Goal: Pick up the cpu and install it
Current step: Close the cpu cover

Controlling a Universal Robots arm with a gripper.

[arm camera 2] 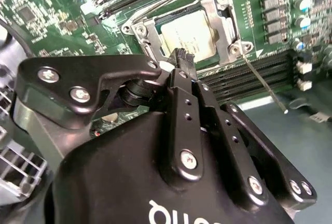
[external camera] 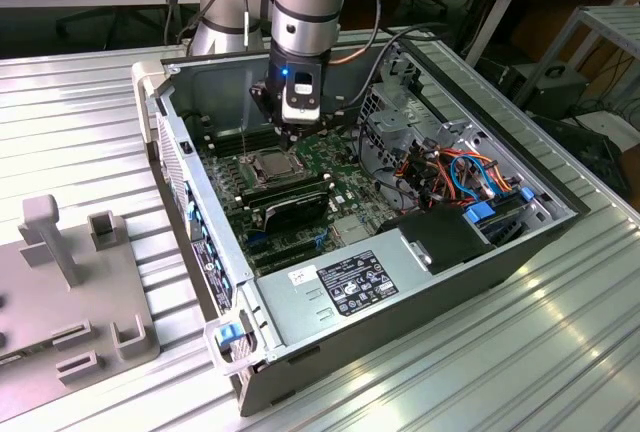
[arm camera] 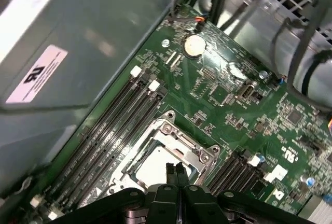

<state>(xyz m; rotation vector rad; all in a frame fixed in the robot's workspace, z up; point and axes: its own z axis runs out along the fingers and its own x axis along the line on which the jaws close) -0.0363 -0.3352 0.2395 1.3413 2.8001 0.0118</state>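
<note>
You see the cpu (arm camera 2: 189,35) as dull silvery-grey metal inside the frame (arm camera 2: 224,24) of bright bare metal. Around the frame, the board (arm camera 2: 41,16) shows glossy green laminate. Beside the frame, your gripper (arm camera 2: 182,56) is smooth satin black with shiny screws (arm camera 2: 188,159). Beyond the frame, matt grey sheet-metal case (external camera: 215,87), ribbed silvery metal table (external camera: 100,122).

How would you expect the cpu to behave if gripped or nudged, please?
The cpu looks flat and rigid, so it probably won't flex or roll. Its smooth metal top may slip. Seated inside the socket frame, it likely resists sideways pushes.
</note>
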